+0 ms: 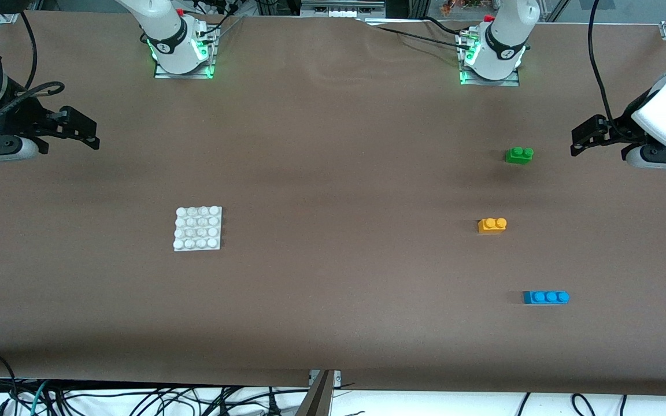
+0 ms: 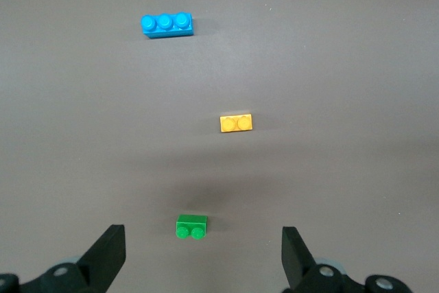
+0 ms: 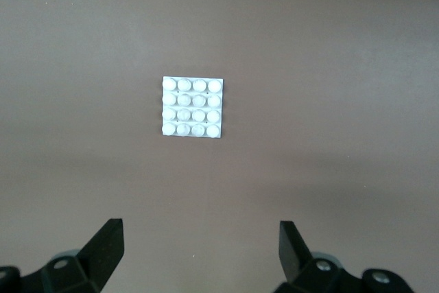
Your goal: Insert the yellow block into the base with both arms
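Landmark: yellow block [image 1: 492, 225], lying flat on the brown counter [image 1: 333, 323], studs up, toward the left arm's end.
Base: white studded base [image 1: 198, 229], flat on the counter, well apart from the yellow block, toward the right arm's end; about level with the block in distance from the front camera.
Green brick: green brick [image 1: 519, 155], farther from the front camera than the yellow block, not touching it.
Blue brick: blue brick [image 1: 546, 297], nearer to the front camera than the yellow block, apart from it.
Left claw: left claw [image 1: 586, 138], raised at the counter's edge at the left arm's end, fingers spread apart, gripping nothing; in its wrist view the green brick sits nearest the fingertips.
Right claw: right claw [image 1: 81, 132], raised at the counter's edge at the right arm's end, fingers spread apart, empty; its wrist view looks toward the base.
Open room: a wide bare stretch of counter lies between the yellow block and the base; bare surface surrounds every brick.
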